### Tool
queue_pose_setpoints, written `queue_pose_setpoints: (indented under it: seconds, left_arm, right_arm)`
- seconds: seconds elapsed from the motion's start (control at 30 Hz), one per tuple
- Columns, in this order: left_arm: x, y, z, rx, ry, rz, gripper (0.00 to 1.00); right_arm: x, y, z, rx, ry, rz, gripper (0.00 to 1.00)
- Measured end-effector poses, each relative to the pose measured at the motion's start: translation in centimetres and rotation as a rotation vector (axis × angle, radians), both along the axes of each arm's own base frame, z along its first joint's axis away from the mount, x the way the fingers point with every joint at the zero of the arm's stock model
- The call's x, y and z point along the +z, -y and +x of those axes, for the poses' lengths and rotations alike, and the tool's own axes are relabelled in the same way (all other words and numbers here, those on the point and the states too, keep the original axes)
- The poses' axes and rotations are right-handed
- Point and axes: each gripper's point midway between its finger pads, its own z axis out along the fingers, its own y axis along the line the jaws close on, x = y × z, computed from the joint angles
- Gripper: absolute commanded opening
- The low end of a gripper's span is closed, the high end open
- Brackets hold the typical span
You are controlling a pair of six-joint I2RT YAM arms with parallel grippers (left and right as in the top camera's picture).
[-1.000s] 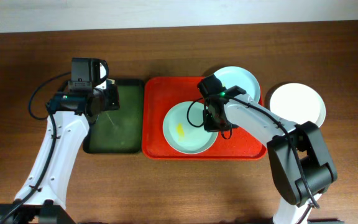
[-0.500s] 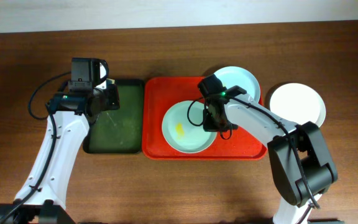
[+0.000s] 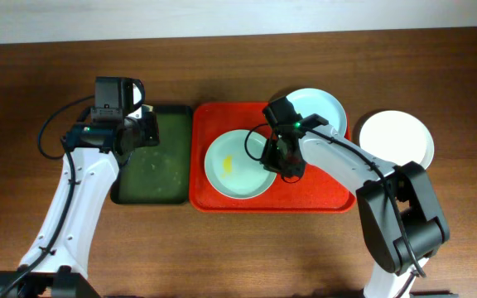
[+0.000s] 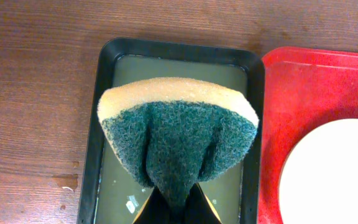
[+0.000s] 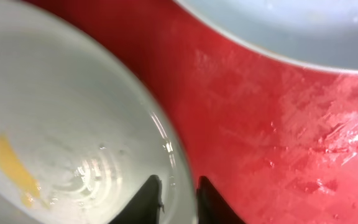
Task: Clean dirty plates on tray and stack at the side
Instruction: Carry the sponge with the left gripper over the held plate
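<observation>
Overhead: right gripper's part-open jaws straddle rim of smeared pale plate [image 3: 237,165] on red tray [image 3: 321,199], centre-left. Left gripper [image 4: 176,204] clamps sponge [image 4: 178,134] above dark green tray [image 3: 151,178]. We judge white plate [image 3: 396,139], on table [image 3: 238,248] at right, done; this one and second pale plate [image 3: 317,106] left to scrub.

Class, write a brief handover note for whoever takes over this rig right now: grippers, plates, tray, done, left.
Left gripper: jaws shut on sponge, above green tray.
Right gripper: jaws part open around rim of smeared plate on red tray.
Second plate at the tray's far right corner; white plate on the table right of the tray, no smear visible.
Done: nothing stacked yet. Left: scrub smeared plate, check second plate, stack all.
</observation>
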Motion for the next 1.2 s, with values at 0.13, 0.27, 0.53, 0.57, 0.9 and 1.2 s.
queue_pose_setpoints:
  seconds: [0.13,0.27,0.53,0.57,0.9,1.2]
  left_arm:
    - [0.0,0.0,0.0,0.0,0.0,0.0,0.0]
    - [0.0,0.0,0.0,0.0,0.0,0.0,0.0]
    - [0.0,0.0,0.0,0.0,0.0,-0.001,0.0]
    - [0.0,0.0,0.0,0.0,0.0,-0.001,0.0]
    - [0.0,0.0,0.1,0.0,0.003,-0.001,0.0]
    - [-3.9,-0.1,-0.8,0.001,-0.068,0.004,0.0]
  right_arm:
    - [0.1,-0.2,0.4,0.068,0.032,0.0,0.04]
    - [0.0,0.3,0.5,0.083,0.041,-0.029,0.09]
    - [-0.3,0.9,1.5,0.109,0.098,-0.073,0.17]
    - [-0.3,0.9,1.5,0.115,0.099,-0.075,0.09]
    - [-0.4,1.3,0.0,0.173,0.046,-0.092,0.04]
    - [-0.2,-0.3,-1.3,0.194,-0.012,0.013,0.04]
